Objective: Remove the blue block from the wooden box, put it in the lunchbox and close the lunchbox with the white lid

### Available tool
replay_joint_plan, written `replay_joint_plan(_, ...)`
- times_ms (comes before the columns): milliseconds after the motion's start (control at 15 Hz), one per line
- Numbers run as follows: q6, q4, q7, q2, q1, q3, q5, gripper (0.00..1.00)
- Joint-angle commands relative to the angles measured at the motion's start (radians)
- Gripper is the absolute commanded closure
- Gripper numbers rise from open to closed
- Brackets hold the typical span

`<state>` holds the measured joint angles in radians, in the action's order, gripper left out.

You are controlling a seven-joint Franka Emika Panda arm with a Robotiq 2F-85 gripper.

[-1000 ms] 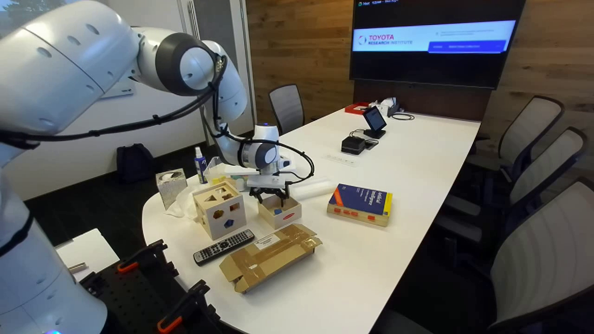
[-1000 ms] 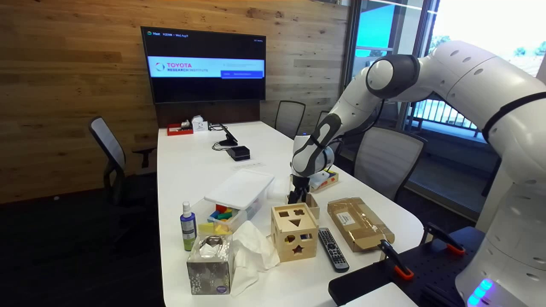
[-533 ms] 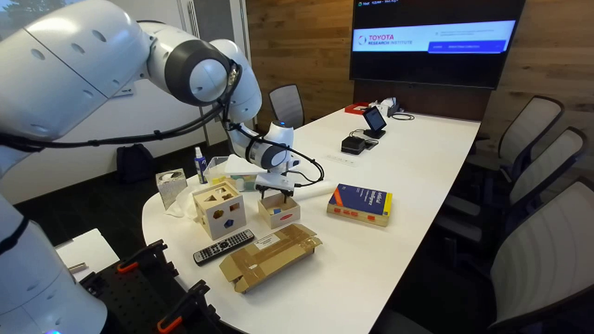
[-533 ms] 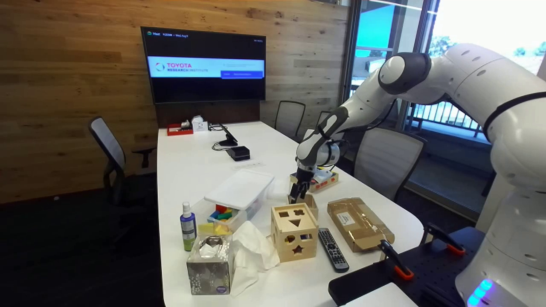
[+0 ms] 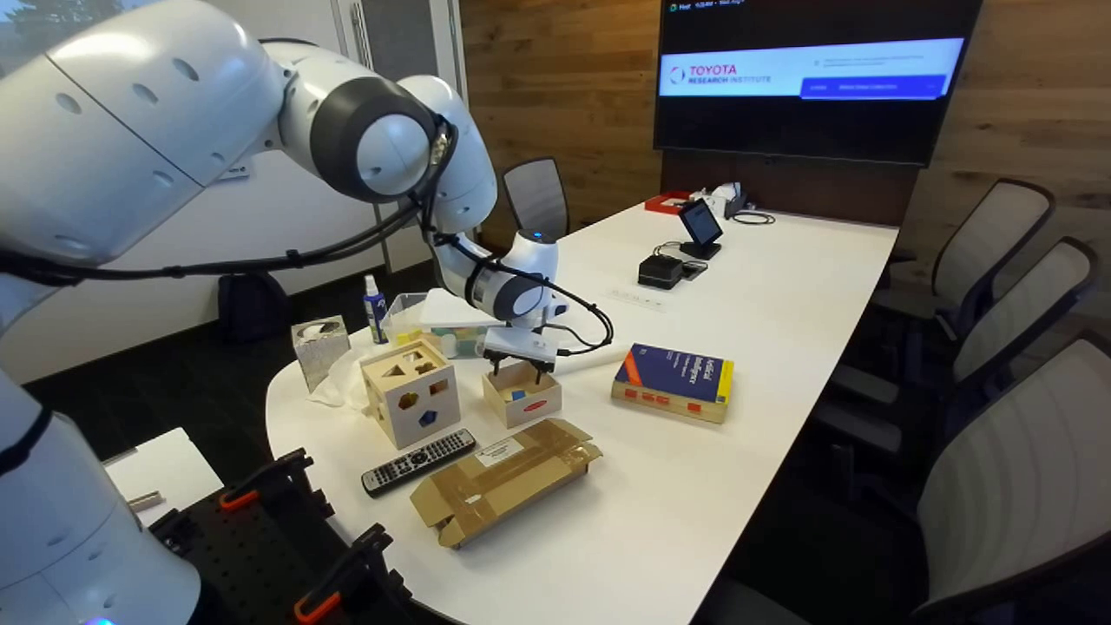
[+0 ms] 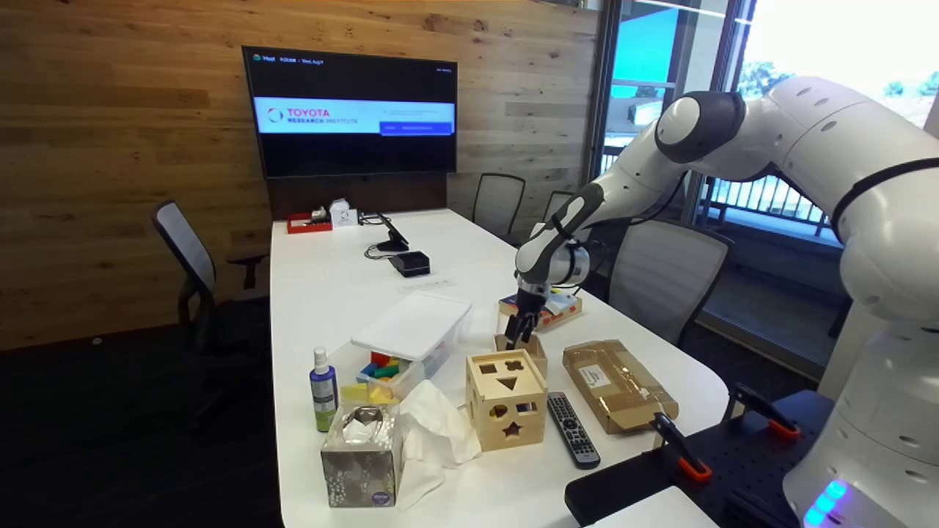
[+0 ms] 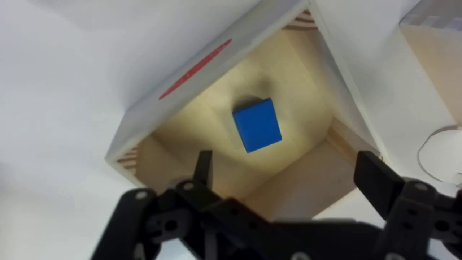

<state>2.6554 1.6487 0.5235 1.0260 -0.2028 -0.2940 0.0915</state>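
Block (image 7: 257,125) was plain blue, open box (image 7: 306,186) cream with a red oval (image 7: 195,69) and brown-striped corners (image 7: 303,22), cube (image 6: 510,399) pale tan, lid (image 6: 411,323) white, gripper (image 7: 285,162) black, carton (image 6: 622,389) brown, tissue box (image 6: 359,469) grey with pale dots, bottle (image 6: 323,392) violet-blue and green

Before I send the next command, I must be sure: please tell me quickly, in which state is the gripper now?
Gripper: open, holding nothing; the blue block lies in the open-topped wooden box.
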Motion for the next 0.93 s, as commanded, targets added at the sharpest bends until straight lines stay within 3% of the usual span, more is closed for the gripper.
replay_joint_plan(0,-0.029,-0.016,-0.028,0.007,0.058,0.042,0.0,0.0)
replay_joint_plan(467,-0.051,-0.047,-0.099,0.03,0.162,0.126,0.022,0.0)
replay_joint_plan(867,-0.029,-0.029,-0.078,0.015,0.111,0.099,-0.009,0.0)
